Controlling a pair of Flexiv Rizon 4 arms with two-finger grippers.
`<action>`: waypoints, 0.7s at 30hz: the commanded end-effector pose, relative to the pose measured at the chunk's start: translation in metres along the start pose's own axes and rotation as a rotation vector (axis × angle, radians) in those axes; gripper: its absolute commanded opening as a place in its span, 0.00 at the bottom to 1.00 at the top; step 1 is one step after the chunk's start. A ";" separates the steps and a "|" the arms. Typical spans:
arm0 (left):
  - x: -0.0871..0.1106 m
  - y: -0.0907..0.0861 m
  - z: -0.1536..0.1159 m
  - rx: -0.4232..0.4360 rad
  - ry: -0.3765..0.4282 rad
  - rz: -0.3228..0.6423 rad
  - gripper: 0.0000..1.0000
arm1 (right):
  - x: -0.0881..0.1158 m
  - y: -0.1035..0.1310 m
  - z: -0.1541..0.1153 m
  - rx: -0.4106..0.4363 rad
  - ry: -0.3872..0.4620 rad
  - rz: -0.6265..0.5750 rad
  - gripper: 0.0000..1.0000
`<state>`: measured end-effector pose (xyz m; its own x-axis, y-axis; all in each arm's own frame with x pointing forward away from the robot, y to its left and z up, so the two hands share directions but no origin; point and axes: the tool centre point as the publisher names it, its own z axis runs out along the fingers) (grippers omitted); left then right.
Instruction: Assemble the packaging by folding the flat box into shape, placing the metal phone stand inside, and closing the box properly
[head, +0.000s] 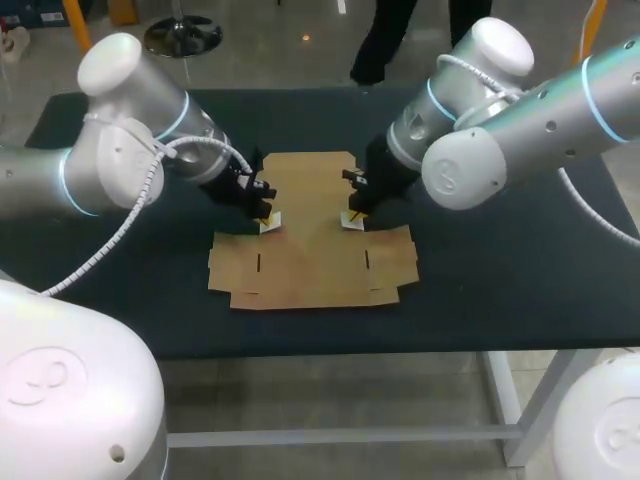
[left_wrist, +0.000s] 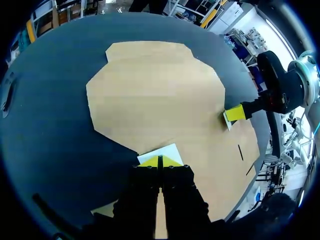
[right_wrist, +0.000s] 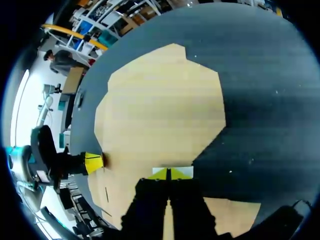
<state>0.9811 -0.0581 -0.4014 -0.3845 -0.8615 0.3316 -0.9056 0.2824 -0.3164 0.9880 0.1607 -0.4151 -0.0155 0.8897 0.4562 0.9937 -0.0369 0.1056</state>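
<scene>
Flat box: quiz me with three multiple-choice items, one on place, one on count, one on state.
1. Where does the flat box lie?
A. on the dark table
B. on a shelf
C. in a tray
2. How many grippers stand at its edges?
A. none
B. one
C. two
3. What state is it in?
A. closed
B. unfolded, flat
C. folded into shape

Answers:
1 A: the cardboard lies spread on the tabletop.
2 C: the left gripper and the right gripper each meet a side edge.
3 B: no walls stand up in any view.
</scene>
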 end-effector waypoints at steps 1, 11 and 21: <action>0.002 0.000 0.004 -0.005 -0.024 -0.018 0.00 | 0.001 0.002 0.005 0.002 -0.022 0.009 0.00; 0.000 -0.001 0.013 -0.012 -0.064 -0.064 0.00 | -0.004 0.004 0.014 0.026 -0.063 0.036 0.00; -0.002 0.001 0.003 0.003 -0.058 -0.086 0.00 | -0.008 0.005 0.000 0.028 0.003 0.032 0.00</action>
<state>0.9852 -0.0593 -0.4066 -0.2960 -0.9043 0.3077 -0.9356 0.2096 -0.2841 0.9938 0.1635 -0.4207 0.0270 0.9053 0.4238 0.9953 -0.0639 0.0730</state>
